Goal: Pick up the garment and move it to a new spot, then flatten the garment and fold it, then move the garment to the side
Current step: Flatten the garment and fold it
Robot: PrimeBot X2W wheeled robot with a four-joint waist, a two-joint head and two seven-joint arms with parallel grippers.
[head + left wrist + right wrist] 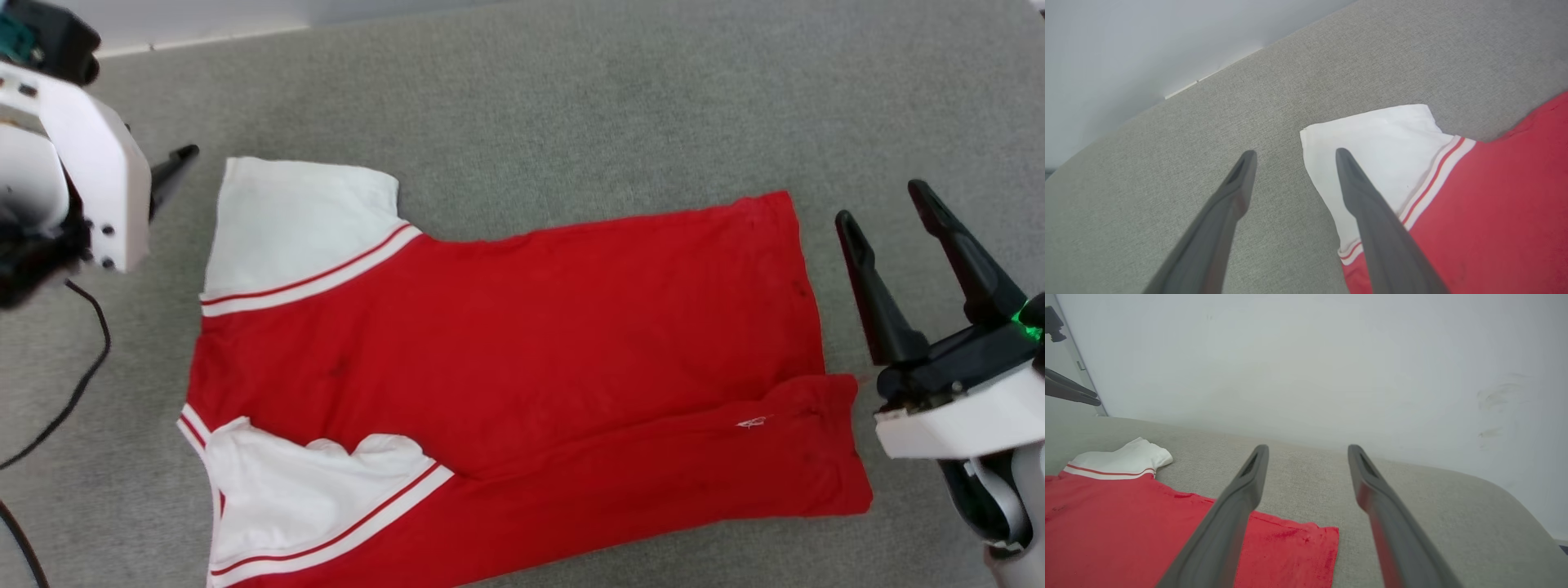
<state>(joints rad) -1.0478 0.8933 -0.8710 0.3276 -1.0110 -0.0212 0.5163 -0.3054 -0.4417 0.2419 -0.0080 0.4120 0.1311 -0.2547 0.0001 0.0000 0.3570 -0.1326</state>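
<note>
The garment point(522, 351) is lying spread across the middle of the head view on the gray cloth-covered surface point(571, 98), collar end toward the left of the frame and hem point(808, 286) toward the right. One white sleeve point(294, 220) is sitting flat at the upper left, while the other sleeve point(286, 490) is bunching at the lower left. It is looking light, thin and limp, likely to sag and crease wherever it is lifted, so pinching it at two well-separated edge points, such as a shoulder seam and a hem corner, is probably going to keep it from collapsing. The left gripper point(1295, 157) is hanging at the upper left, near the flat sleeve's outer edge, fingers spread wide and gripping nothing. The right gripper point(882, 204) is waiting at the right edge of the frame, just beside the hem, jaws likewise standing wide apart and empty, touching no cloth.
</note>
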